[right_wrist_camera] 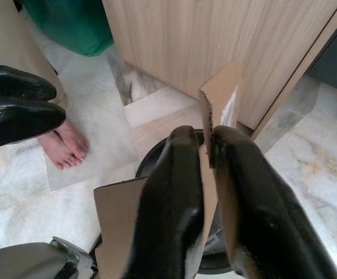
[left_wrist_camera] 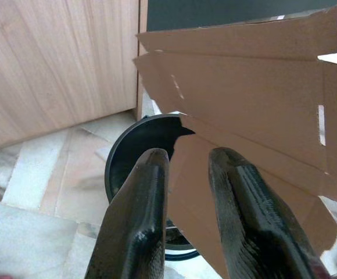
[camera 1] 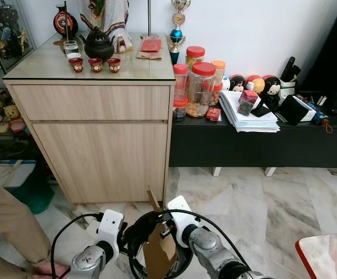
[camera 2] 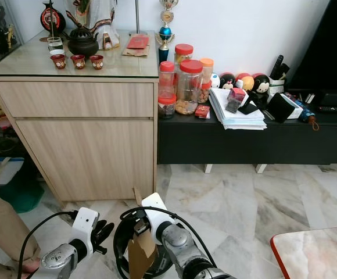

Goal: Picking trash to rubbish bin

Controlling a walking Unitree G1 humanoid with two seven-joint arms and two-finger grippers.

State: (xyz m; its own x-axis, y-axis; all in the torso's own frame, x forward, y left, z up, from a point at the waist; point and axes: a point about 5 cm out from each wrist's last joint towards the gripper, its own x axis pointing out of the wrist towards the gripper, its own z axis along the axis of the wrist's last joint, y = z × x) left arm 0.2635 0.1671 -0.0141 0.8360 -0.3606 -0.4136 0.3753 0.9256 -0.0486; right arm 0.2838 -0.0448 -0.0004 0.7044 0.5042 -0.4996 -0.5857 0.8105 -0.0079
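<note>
- The left gripper [left_wrist_camera: 187, 168] rises from the bottom centre, its two black fingers [left_wrist_camera: 139, 221] slightly apart.
- Flattened brown cardboard [left_wrist_camera: 244, 99] fills the upper right.
- A round black bin [left_wrist_camera: 131, 154] sits at centre.
- A wooden cabinet [left_wrist_camera: 52, 64] occupies the upper left.

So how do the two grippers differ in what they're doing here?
The right gripper is shut on the cardboard, its fingers pinching the sheet's edge; the left gripper holds nothing, its fingers slightly parted with the sheet behind them. In the eye views the right one sits over the bin, the left beside it. Both are low, near the cabinet.
</note>
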